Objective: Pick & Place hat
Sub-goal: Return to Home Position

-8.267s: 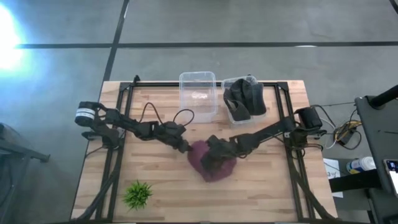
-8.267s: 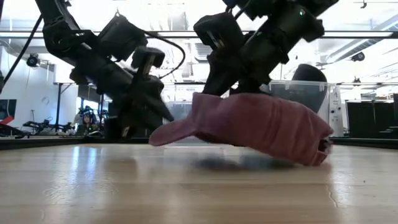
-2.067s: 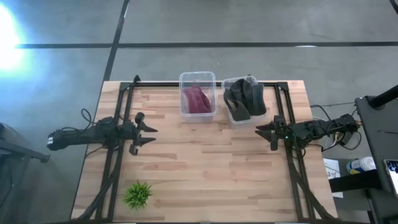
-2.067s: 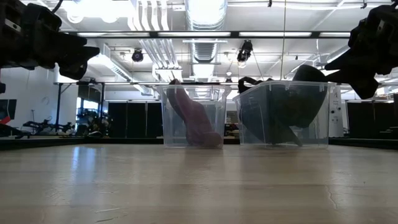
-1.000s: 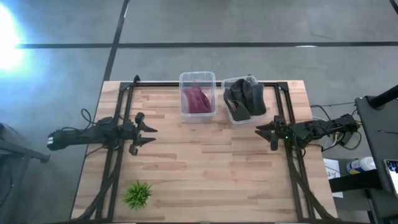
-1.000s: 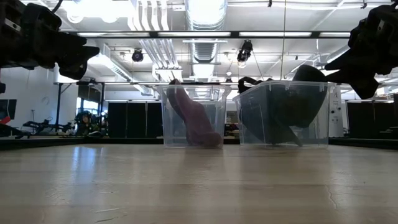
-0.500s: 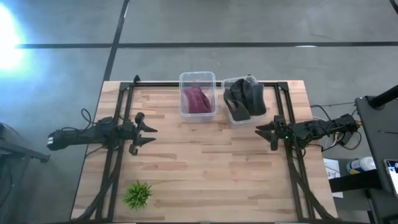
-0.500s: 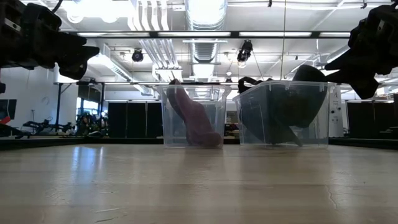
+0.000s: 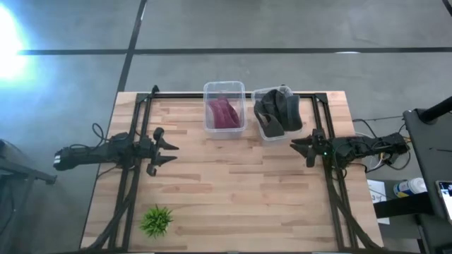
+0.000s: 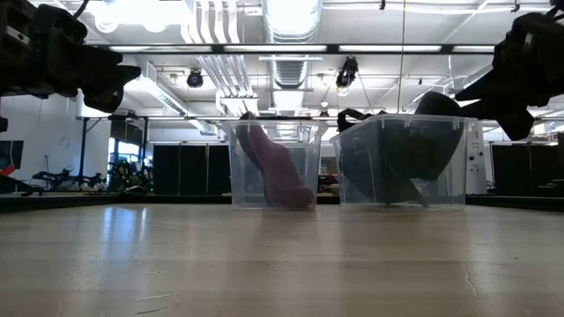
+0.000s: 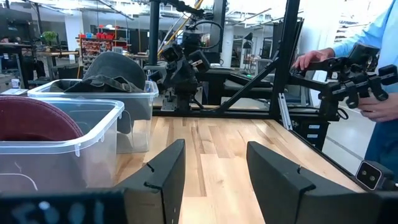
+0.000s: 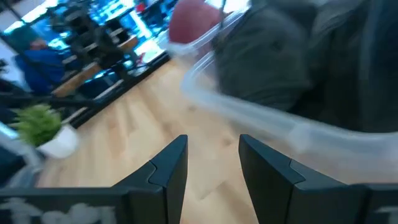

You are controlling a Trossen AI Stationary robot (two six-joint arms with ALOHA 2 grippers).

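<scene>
The maroon hat (image 9: pixel 224 113) lies inside the left clear bin (image 9: pixel 224 92) at the table's far side; in the low view the hat (image 10: pixel 275 169) leans against that bin's wall. A dark hat (image 9: pixel 277 111) fills the right clear bin (image 9: pixel 263 132). My left gripper (image 9: pixel 169 147) hovers open near the table's left edge. My right gripper (image 9: pixel 302 150) hovers open near the right edge, just near-right of the dark-hat bin (image 12: pixel 273 124). Neither touches anything.
A small green potted plant (image 9: pixel 156 221) stands at the table's near left corner. Black frame rails (image 9: pixel 138 127) run along both sides of the wooden table. A person in a blue sleeve (image 11: pixel 373 74) stands beyond the right edge, holding controller handles.
My right gripper has moved from the table's centre out toward the right edge and risen. The left arm has moved out toward the left edge and risen, and the maroon hat has gone from the table's centre into the left bin; the dark hat has stayed where it was.
</scene>
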